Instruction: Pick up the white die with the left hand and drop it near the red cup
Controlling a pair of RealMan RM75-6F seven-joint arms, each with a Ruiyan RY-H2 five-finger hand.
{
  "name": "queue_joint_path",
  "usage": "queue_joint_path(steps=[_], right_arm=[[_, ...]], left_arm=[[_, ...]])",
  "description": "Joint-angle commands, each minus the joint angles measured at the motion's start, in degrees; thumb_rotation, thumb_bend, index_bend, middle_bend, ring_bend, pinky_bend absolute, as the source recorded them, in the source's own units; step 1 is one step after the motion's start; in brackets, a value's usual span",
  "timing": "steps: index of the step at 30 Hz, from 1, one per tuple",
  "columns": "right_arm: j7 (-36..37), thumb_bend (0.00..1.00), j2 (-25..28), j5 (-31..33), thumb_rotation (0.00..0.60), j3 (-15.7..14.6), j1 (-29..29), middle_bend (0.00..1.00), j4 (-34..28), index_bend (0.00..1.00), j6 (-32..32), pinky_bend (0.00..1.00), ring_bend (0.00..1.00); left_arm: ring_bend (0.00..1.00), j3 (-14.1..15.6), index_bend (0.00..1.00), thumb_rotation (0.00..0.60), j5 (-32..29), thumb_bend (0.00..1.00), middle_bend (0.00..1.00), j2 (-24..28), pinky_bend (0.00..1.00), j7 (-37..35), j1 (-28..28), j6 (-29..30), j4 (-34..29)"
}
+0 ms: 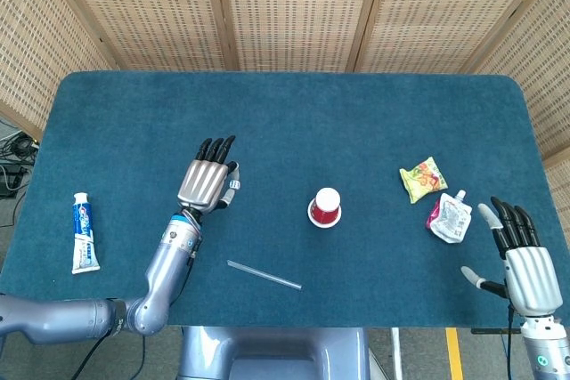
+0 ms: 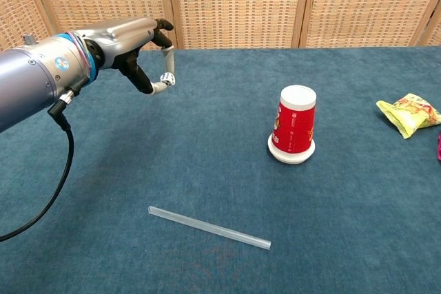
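Note:
My left hand [image 1: 207, 182] [image 2: 135, 53] is raised above the table, left of the red cup. It pinches the small white die [image 2: 166, 78] between thumb and a finger; in the head view the die is visible at the fingertips, to the right of the hand. The red cup [image 1: 326, 206] [image 2: 294, 124] stands upside down near the table's middle, well right of the die. Near the table's front right corner, my right hand [image 1: 519, 251] hovers with fingers spread and nothing in it; the chest view does not show it.
A clear plastic straw [image 1: 264, 275] [image 2: 209, 227] lies in front, between hand and cup. A toothpaste tube [image 1: 84, 232] lies at the far left. A yellow snack packet [image 1: 422, 178] [image 2: 409, 114] and a white pouch [image 1: 448, 218] lie at the right.

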Motion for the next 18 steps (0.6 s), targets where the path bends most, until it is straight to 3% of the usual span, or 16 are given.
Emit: queue_joint_path(steps=[1, 8, 12, 18], right_arm=[[0.01, 0.09, 0.03, 0.06, 0.6, 0.01, 0.02, 0.0, -0.01, 0.04, -0.08, 0.0, 0.0], [0.08, 0.09, 0.11, 0.07, 0.6, 0.04, 0.03, 0.0, -0.05, 0.04, -0.08, 0.0, 0.0], [0.09, 0.09, 0.15, 0.14, 0.6, 0.03, 0.04, 0.0, -0.04, 0.04, -0.21, 0.0, 0.0], [-0.06, 0.09, 0.21, 0.14, 0.6, -0.04, 0.03, 0.0, -0.14, 0.04, -0.32, 0.0, 0.0]], left_arm=[[0.0, 0.23, 0.48, 0.6, 1.07, 0.31, 0.0, 0.11, 0.0, -1.24, 0.1, -0.33, -0.21], [0.0, 0.59, 0.29, 0.6, 1.78, 0.3, 0.0, 0.02, 0.0, -1.67, -0.17, -0.54, 0.23], [0.0, 0.75, 0.25, 0.6, 1.96, 0.23, 0.0, 0.08, 0.0, -1.64, -0.12, -0.12, 0.16], [0.0, 1.16, 0.19, 0.6, 2.62, 0.21, 0.0, 0.64, 0.0, -1.77, 0.27, 0.62, -0.45]])
